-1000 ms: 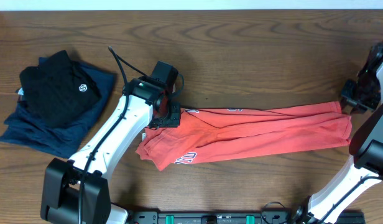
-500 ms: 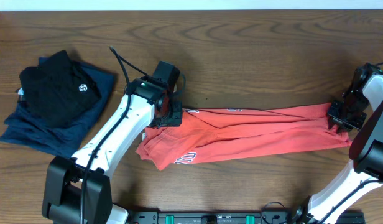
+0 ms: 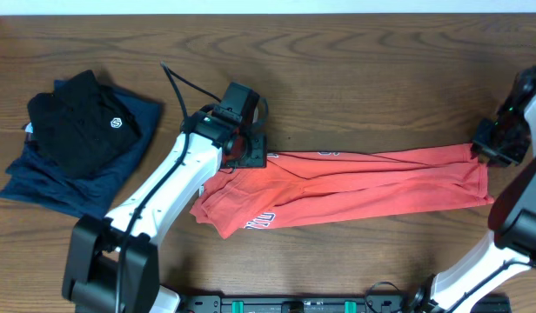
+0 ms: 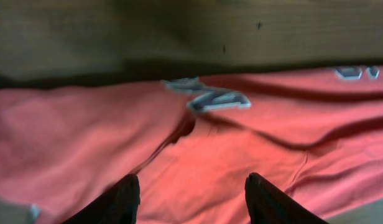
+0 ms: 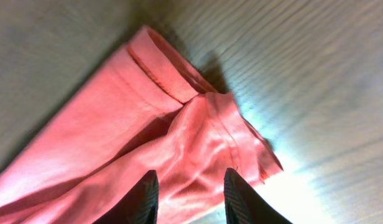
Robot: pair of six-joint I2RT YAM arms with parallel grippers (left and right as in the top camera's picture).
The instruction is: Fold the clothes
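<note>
Two tools stand at the ends of the coral-red T-shirt, which lies across the middle of the desk as a long, narrow band. Over the last half second the right tool has come off the hem end and drawn back, its fingers apart and empty. The left tool has edged along the band's far edge, fingers also apart above the cloth. The lengthwise fold looks laid, with the crosswise fold still to do. The long axis runs left to right, slightly tilted, with the hem to the right and the printed lettering to the left.
</note>
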